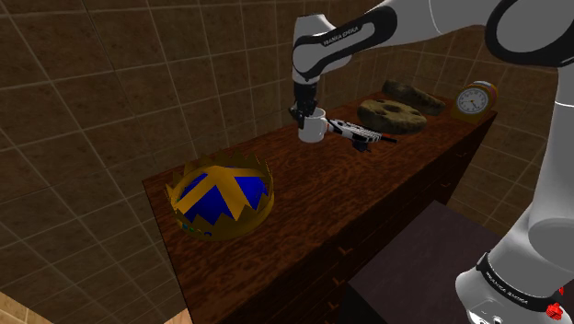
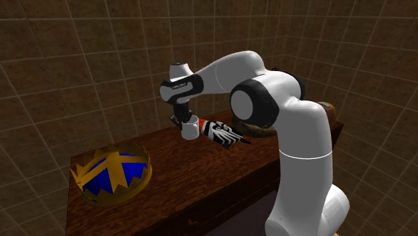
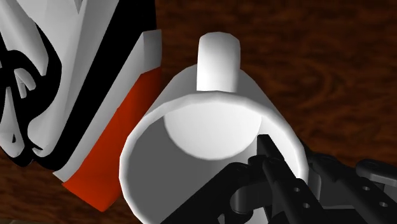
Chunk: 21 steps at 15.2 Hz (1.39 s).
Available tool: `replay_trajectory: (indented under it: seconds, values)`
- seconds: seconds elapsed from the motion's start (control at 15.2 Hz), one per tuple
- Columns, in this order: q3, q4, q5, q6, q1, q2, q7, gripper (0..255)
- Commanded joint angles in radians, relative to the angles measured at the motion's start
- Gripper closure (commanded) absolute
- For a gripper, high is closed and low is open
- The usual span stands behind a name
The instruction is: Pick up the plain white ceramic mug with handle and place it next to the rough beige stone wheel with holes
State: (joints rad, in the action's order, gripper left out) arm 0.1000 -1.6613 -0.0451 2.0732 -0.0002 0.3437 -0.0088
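A plain white mug [image 1: 313, 127] with a handle hangs from my gripper [image 1: 306, 115], which is shut on its rim. The wrist view has one finger [image 3: 275, 167] inside the mug [image 3: 210, 121] and the other outside its wall, with the handle on the far side from the fingers. The mug [image 2: 190, 129] is low over the dark wooden counter [image 1: 304, 202]; I cannot tell if it touches. The beige stone wheel [image 1: 391, 113] lies flat toward the counter's far end, to the shoulder view's right of the mug.
A white, black and orange toy-like object [image 1: 357, 134] lies right beside the mug, between it and the wheel. A second stone slab [image 1: 411, 93] and a round clock [image 1: 476, 98] sit at the far end. A gold and blue crown-shaped bowl [image 1: 221, 196] occupies the near end.
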Motion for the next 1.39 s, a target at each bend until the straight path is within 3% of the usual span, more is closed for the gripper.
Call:
replay_trajectory:
  seconds: [0.0,1.32]
  values:
    - [0.000,0.011,0.001,-0.022,-0.001,-0.011,-0.001,255]
    - [0.003,0.244,0.007,-0.280,0.002,-0.037,-0.007,255]
